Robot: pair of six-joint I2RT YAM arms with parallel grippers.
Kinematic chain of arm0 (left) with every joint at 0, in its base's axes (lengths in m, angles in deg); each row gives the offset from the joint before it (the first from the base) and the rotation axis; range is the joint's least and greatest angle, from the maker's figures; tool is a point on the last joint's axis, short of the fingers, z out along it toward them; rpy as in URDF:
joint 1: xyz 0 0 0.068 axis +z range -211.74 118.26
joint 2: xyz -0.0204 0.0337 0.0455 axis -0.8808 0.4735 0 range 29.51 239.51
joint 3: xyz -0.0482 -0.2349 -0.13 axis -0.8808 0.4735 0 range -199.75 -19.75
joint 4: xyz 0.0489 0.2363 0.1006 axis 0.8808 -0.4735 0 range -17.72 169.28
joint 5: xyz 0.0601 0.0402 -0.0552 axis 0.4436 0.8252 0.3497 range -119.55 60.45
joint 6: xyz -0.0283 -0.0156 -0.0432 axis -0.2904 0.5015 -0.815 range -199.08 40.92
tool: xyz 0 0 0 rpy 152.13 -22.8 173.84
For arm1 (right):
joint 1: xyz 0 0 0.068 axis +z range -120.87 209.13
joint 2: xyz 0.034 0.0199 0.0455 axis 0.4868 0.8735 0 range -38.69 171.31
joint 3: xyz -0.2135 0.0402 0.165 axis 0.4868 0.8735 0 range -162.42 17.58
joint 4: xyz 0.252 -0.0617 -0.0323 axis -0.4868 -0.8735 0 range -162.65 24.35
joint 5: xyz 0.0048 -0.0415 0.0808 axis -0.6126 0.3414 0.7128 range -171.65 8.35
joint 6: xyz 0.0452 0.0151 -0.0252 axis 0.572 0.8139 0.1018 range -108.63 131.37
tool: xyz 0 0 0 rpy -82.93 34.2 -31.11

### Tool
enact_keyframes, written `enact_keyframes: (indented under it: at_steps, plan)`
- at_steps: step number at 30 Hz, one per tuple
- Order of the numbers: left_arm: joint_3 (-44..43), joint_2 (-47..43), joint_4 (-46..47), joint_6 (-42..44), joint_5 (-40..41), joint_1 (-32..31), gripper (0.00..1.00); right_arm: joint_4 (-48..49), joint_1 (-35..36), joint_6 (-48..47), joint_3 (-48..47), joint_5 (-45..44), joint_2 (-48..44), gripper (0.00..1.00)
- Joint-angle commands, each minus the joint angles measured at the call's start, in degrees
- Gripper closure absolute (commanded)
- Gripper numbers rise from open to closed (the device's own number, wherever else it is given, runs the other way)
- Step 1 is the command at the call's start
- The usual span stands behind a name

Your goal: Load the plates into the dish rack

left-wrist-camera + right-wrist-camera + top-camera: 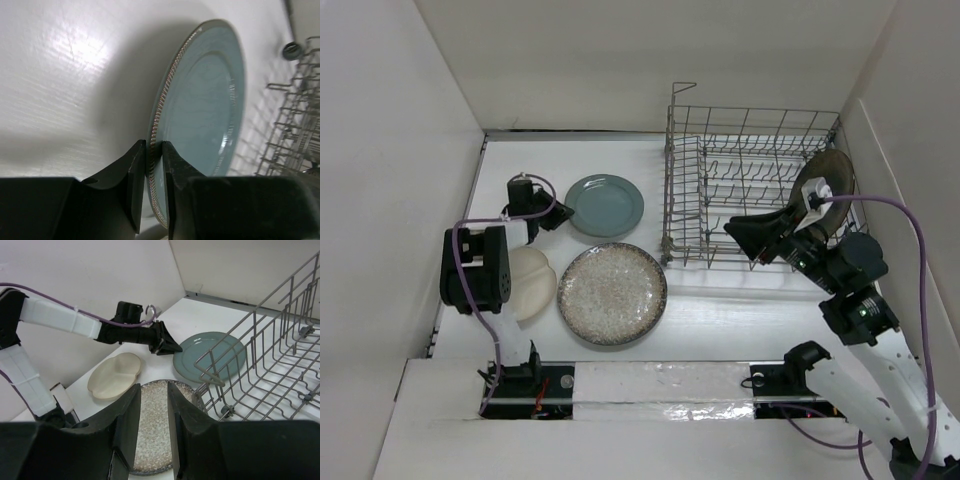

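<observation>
The left gripper [154,150] is gripping the grey-blue plate [205,110] by its beaded rim, one black jaw pressing on each side of the edge. The plate is stretching away ahead of the jaws over the white desk [65,90]. The wire dish rack [295,135] is standing off to their right.

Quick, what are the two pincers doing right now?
Left pincer: closed on the grey-blue plate, at its rim.
Right pincer: open, holding nothing.

No legible text or labels.
</observation>
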Motion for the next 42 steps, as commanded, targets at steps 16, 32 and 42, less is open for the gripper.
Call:
enact_keyframes:
  at_steps: [16,32,42]
  plan:
    - [3.1,-26.7,12.9,0.8,0.5,5.9,1.0,7.7,15.6,-1.3,-9.1,-4.8,19.5,0.49]
    - [-2.7,-41.5,8.4,-0.4,-1.5,5.9,1.0,11.4,14.4,-2.8,-23.3,-3.2,41.6,0.91]
    - [-9.0,-46.5,6.2,-3.6,-7.5,5.9,1.0,16.1,6.3,1.7,-32.0,8.5,55.1,0.28]
